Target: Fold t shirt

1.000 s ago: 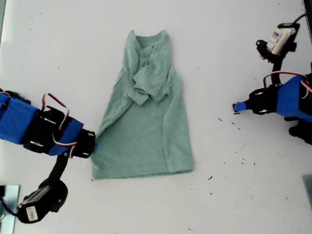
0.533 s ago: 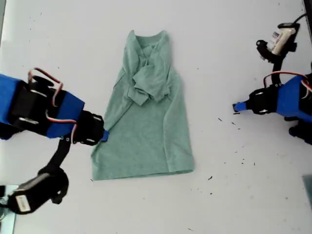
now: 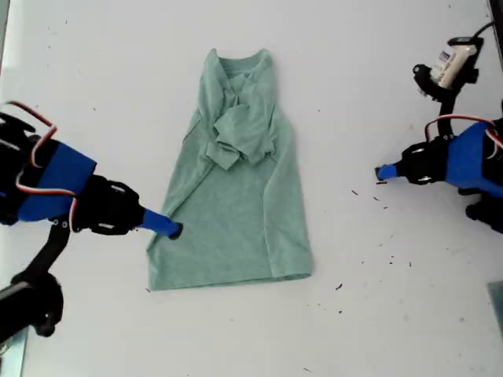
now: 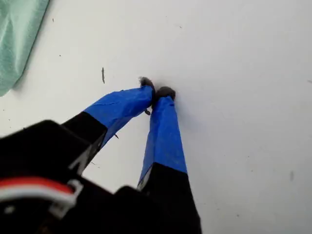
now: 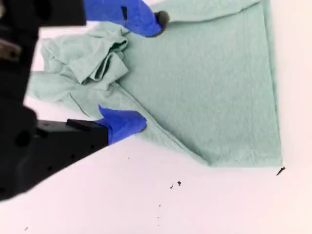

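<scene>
The pale green t shirt (image 3: 236,196) lies on the white table, collar at the far end. Both long sides are folded inward, with bunched sleeves below the collar. My second gripper (image 3: 169,229) reaches in from the exterior view's left. It is open at the shirt's side edge near the hem. In the second wrist view its fingers (image 5: 124,124) straddle the t shirt (image 5: 204,83) with nothing pinched. My first gripper (image 3: 385,172) sits at the exterior view's right, well away from the cloth. It is shut on nothing, tips (image 4: 156,92) together low over the table, with a corner of the t shirt (image 4: 17,34) just in its view.
The white table (image 3: 377,314) carries small dark specks between the shirt and the exterior view's right arm. A wrist camera (image 3: 452,63) with its cable sits at the exterior view's upper right.
The second arm's body drew back toward the exterior view's left. Its fingers now show, stretched out to the shirt's side edge. The first arm and the shirt have not moved.
</scene>
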